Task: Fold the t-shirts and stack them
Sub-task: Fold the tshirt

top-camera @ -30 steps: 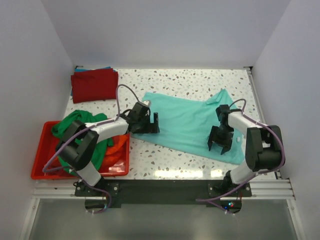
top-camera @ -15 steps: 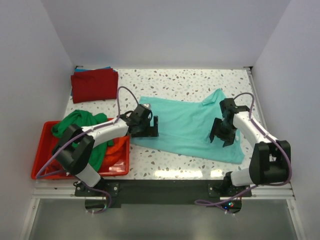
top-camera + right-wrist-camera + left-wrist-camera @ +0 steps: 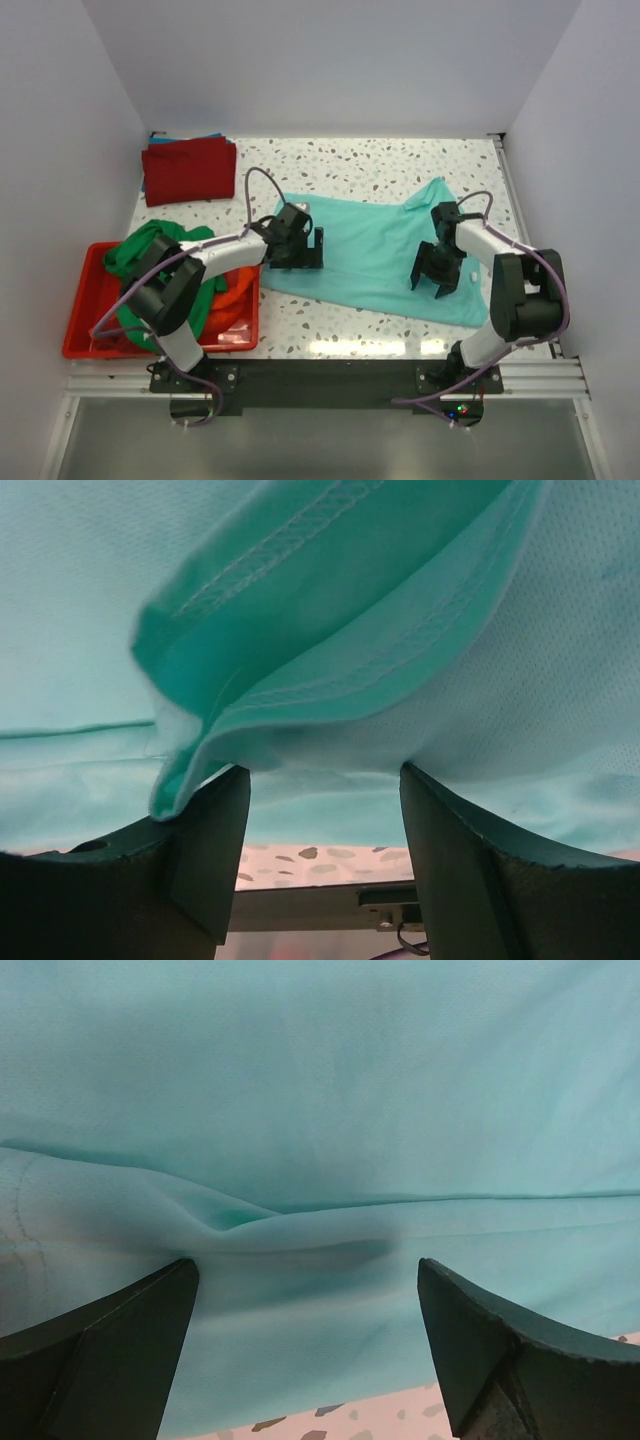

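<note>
We see the teal t-shirt (image 3: 375, 245) spread across the middle of the speckled table (image 3: 380, 165), lying at a slant and still unfolded, with one corner rucked up at its far right. The left gripper (image 3: 316, 250) sits low over the shirt's left edge. In the left wrist view its jaws stand wide apart, with a soft ridge of teal cloth (image 3: 320, 1080) running between the two dark fingers (image 3: 110, 1350), and nothing is held.

The right gripper (image 3: 433, 284) is down on the right side of the same shirt, near the edge closest to the arms. Its jaws are partly apart, and in the right wrist view a strip of table shows through the gap between them. A doubled-over hem of the shirt (image 3: 300, 630) curls just above the fingers (image 3: 200, 840). It seems to rest against one of them, though we cannot tell whether it truly touches.

At the far left corner the dark red t-shirt (image 3: 188, 170) lies folded on top of a blue t-shirt (image 3: 165, 137), of which only a thin strip shows. The red bin (image 3: 82, 320) stands at the near left, beside the left arm. The green t-shirt (image 3: 150, 247) is heaped over its far rim, and the orange t-shirt (image 3: 232, 302) is bunched inside it.
</note>
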